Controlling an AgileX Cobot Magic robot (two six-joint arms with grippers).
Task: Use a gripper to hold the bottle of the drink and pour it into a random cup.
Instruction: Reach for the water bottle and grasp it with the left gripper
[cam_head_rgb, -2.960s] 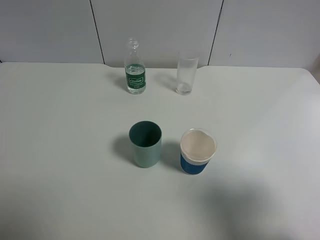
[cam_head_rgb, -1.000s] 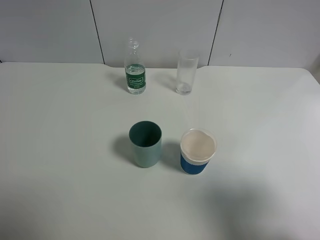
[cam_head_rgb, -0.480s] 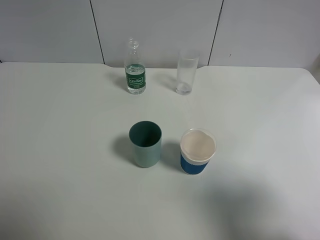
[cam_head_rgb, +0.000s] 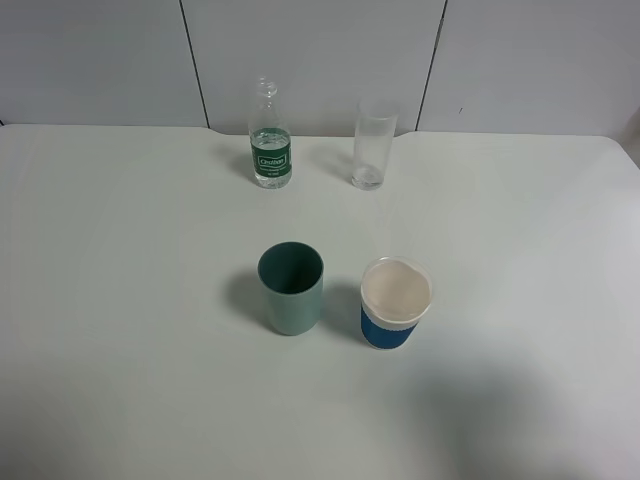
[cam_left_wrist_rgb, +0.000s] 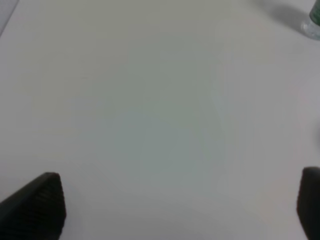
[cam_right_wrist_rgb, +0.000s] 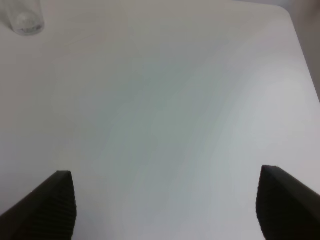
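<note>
Exterior high shows us the bottle (cam_head_rgb: 270, 135) far back, left of the glass (cam_head_rgb: 373, 150); it looks light and slippery, so our wide-open, empty left gripper (cam_left_wrist_rgb: 177, 205) should hold its green label (cam_head_rgb: 271, 161).

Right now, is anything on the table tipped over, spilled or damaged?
Nothing stands out: the bottle, the tall glass, the teal cup and the paper cup all stand upright and apart; the table shows no spill.

Front row: teal cup (cam_head_rgb: 291, 290) and paper cup (cam_head_rgb: 395, 303), narrow gap between. Back row: bottle (cam_head_rgb: 270, 150) and glass (cam_head_rgb: 373, 148), well apart. Both sides of worktop (cam_head_rgb: 120, 300) give wide passage.
</note>
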